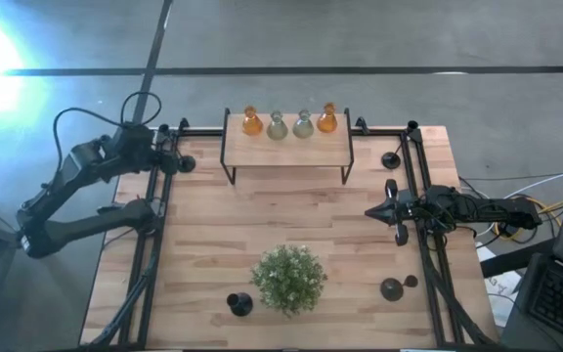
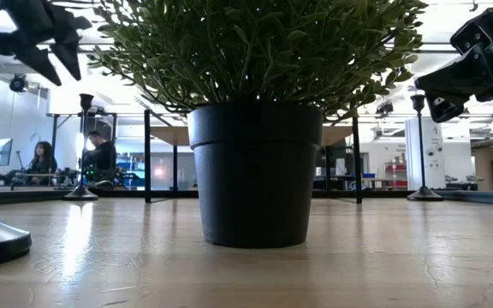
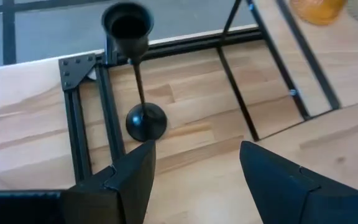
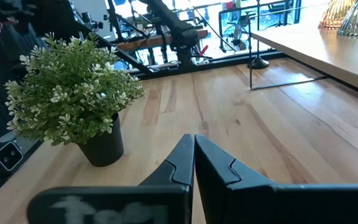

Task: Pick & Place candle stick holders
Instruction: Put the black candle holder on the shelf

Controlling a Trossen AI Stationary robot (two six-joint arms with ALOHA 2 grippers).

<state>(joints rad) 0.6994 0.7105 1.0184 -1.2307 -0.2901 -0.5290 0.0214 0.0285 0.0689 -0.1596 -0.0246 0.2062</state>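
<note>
The left gripper [image 3: 194, 180] hovers over the back-left corner of the pale wooden worktop [image 1: 291, 220], its fingers [image 3: 135, 174] spread wide with nothing between them. Directly ahead of them stands a small black candle stick holder [image 3: 138, 93] with a round flat base, thin stem and tiny cup, upright beside the black metal frame rail [image 3: 79, 124]; the wide spread looks like a set-up for closing on its stem.

The right gripper [image 4: 194, 163] sits over the worktop's right side, right of the bushy green plant in a black pot [image 1: 288, 279], fingers pressed together and empty, apparently waiting.

Taking the plant as landmark: a second holder [image 1: 239, 303] stands just to its left, a third [image 1: 392, 287] well to its right near the front, and a fourth [image 1: 391, 159] far behind and to its right, by the frame.

Behind the plant a low wooden shelf on black legs [image 1: 286, 152] carries four small flask-shaped glass vases [image 1: 289, 122] in a row, orange at the ends, grey-green between; whether anything is in them cannot be told
</note>
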